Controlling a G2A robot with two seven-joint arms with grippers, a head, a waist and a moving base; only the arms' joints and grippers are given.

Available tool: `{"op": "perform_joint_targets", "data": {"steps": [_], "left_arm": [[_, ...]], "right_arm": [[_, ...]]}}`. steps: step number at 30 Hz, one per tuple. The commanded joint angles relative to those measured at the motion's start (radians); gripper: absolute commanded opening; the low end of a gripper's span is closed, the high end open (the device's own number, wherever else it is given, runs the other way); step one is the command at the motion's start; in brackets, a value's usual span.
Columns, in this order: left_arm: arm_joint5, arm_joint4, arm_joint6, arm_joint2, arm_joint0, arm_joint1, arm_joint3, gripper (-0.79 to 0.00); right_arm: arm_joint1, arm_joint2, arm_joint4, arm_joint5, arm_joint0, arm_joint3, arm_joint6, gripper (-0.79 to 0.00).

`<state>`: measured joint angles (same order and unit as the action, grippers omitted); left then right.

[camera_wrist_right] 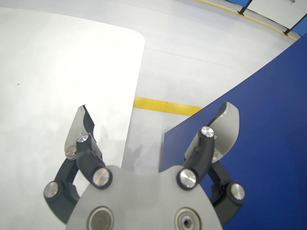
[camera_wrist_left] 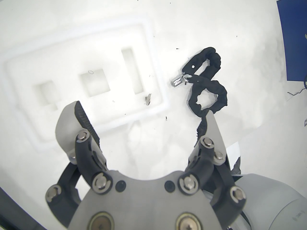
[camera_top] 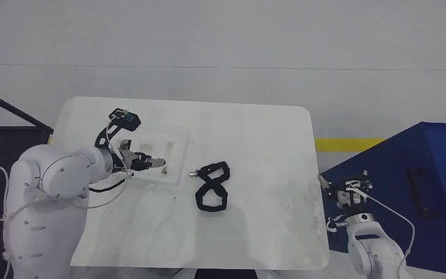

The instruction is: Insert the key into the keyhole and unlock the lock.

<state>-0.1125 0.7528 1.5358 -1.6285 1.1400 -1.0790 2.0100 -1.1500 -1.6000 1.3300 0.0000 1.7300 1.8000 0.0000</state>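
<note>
Bench (camera_top: 265, 139): white top with rounded corners and a few dark specks. It stands on a pale grey floor (camera_top: 209, 42) marked with a yellow line (camera_top: 348, 144), and a blue panel (camera_top: 397, 167) stands off its right side. Lock (camera_top: 212, 185): a chain in a black fabric sleeve, laid in a figure-eight near the middle of the bench. The long axis of its two loops runs roughly from the far edge toward the near edge. Its silver cylinder (camera_wrist_left: 177, 82) sticks out sideways from the crossing and points at the tray, just beside the rim but apart from it. Tray (camera_top: 178, 136): white foam with a raised border, on the left half of the bench, cut with two square recesses and one narrow slot. Key (camera_wrist_left: 148, 99): a small grey metal piece, taken to be the key. It rests on the tray's flat floor just past the narrow slot's near end, its length roughly parallel to the slot. It is too small to tell which end is which. Left hand (camera_wrist_left: 142, 110): hangs over the tray, fingers spread wide with nothing held. Right hand (camera_wrist_right: 153, 106): at the bench's right edge, over floor and blue panel, well apart from the lock, likewise wide open and holding nothing.
</note>
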Motion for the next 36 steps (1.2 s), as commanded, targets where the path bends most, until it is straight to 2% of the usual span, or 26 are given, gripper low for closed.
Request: {"op": "perform_joint_targets", "data": {"steps": [1,3,6,10,13,14,17,19,21,23,27,29,35,36], "left_arm": [[0.000,0.000,0.000,0.000,0.000,0.000,0.000,0.000],[-0.010,0.009,-0.013,0.006,0.008,0.000,-0.008,0.000],[-0.009,0.177,-0.051,0.087,0.009,0.003,-0.048,0.000],[-0.033,0.211,-0.005,0.170,-0.036,0.003,-0.073,0.000],[-0.055,0.175,0.000,0.214,-0.066,0.003,-0.112,0.000],[-0.054,0.170,0.000,0.227,-0.076,0.004,-0.126,-0.052],[-0.056,0.176,0.000,0.268,-0.105,0.007,-0.162,-0.120],[-0.057,0.178,0.000,0.299,-0.118,0.010,-0.183,-0.249],[-0.050,0.191,0.000,0.321,-0.129,0.013,-0.198,-0.305],[-0.048,0.195,0.000,0.343,-0.135,0.017,-0.206,-0.400],[-0.046,0.176,0.000,0.364,-0.140,0.028,-0.214,-0.425],[-0.050,0.160,0.000,0.366,-0.142,0.035,-0.217,-0.496],[-0.049,0.141,0.000,0.384,-0.137,0.058,-0.206,-0.557],[-0.046,0.136,0.000,0.389,-0.138,0.061,-0.210,-0.588]], "right_arm": [[0.000,0.000,0.000,0.000,0.000,0.000,0.000,0.000],[0.000,0.000,0.000,0.000,0.000,0.000,0.000,0.000],[0.000,0.000,0.000,0.000,0.000,0.000,0.000,0.000],[0.000,0.000,0.000,0.000,0.000,0.000,0.000,0.000],[0.000,0.000,0.000,0.000,0.000,0.000,0.000,0.000],[0.000,0.000,0.000,0.000,0.000,0.000,0.000,0.000],[0.000,0.000,0.000,0.000,0.000,0.000,0.000,0.000],[0.000,0.000,0.000,0.000,0.000,0.000,0.000,0.000],[0.000,0.000,0.000,0.000,0.000,0.000,0.000,0.000],[0.000,0.000,0.000,0.000,0.000,0.000,0.000,0.000],[0.000,0.000,0.000,0.000,0.000,0.000,0.000,0.000],[0.000,0.000,0.000,0.000,0.000,0.000,0.000,0.000],[0.000,0.000,0.000,0.000,0.000,0.000,0.000,0.000],[0.000,0.000,0.000,0.000,0.000,0.000,0.000,0.000]]}}
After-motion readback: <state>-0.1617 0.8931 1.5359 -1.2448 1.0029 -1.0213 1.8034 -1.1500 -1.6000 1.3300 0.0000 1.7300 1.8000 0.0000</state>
